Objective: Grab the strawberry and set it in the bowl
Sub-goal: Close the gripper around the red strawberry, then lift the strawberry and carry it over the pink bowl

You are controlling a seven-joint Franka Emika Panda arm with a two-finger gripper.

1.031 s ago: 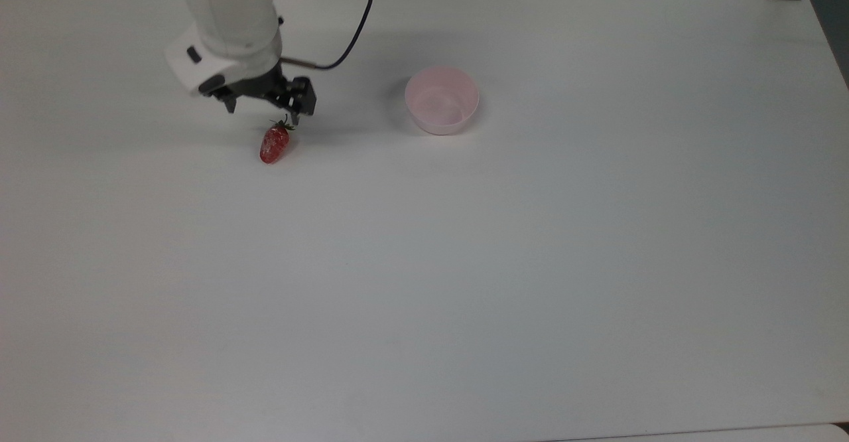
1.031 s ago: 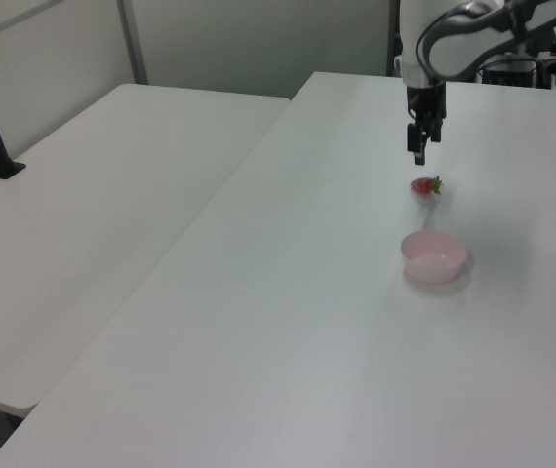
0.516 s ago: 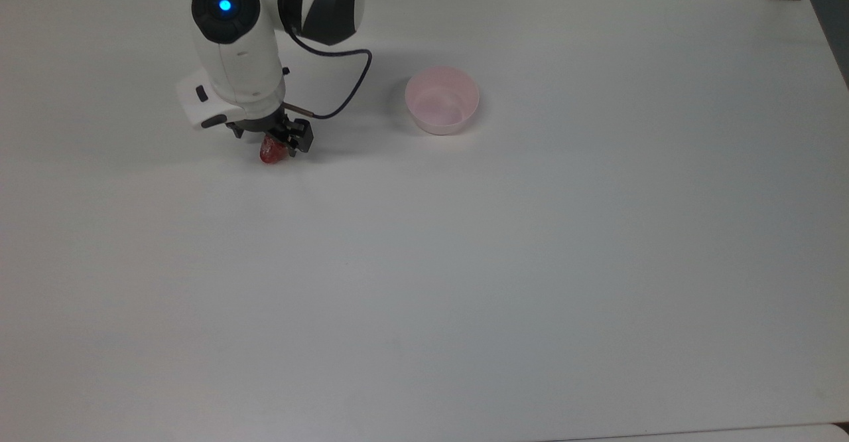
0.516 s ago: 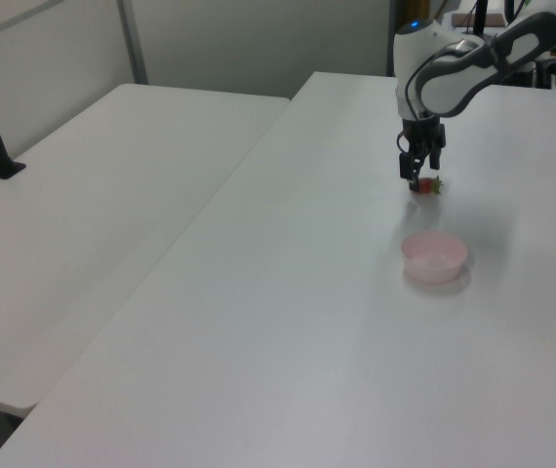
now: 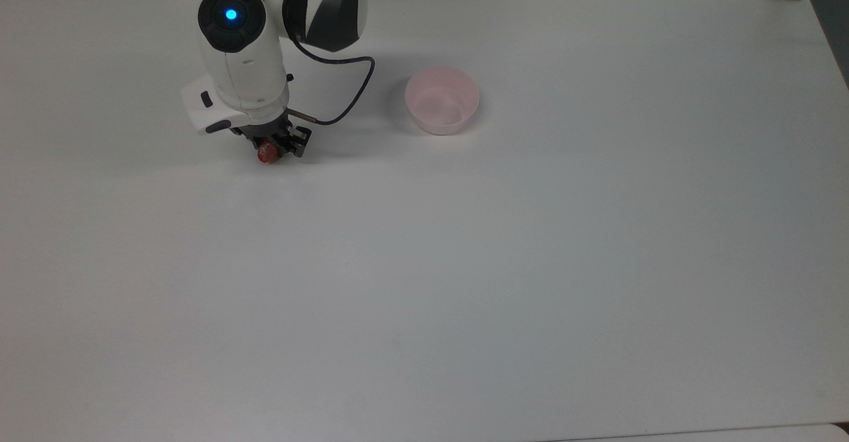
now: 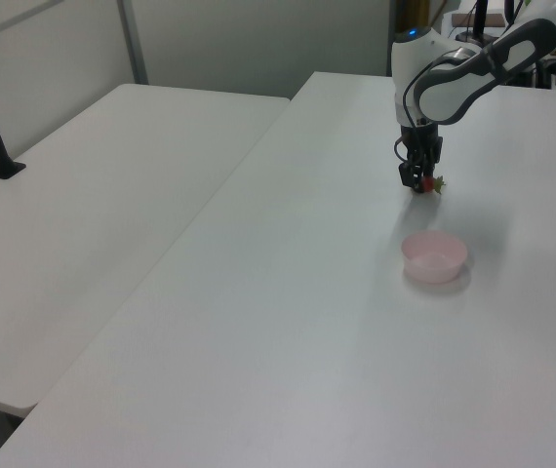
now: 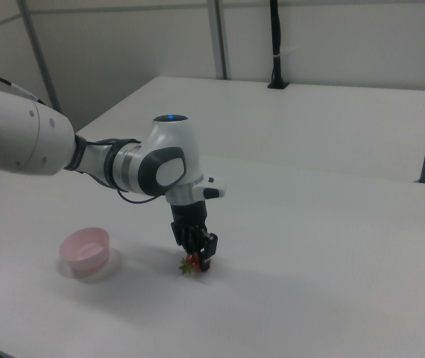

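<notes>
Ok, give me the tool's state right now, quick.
Tool: down at the table around the strawberry, which lies between its fingers; it is clamped. The bowl is empty.

End effector coming down from its hover just above the strawberry's leafy end; now sitting low on the worktop, black fingers straddling the fruit. Fingers drawing in closer around the berry than half a second ago. Strawberry now mostly covered in the top view, only its red tip peeking out below the end effector. Arm's blue light rolling into sight at the top view's upper left.
</notes>
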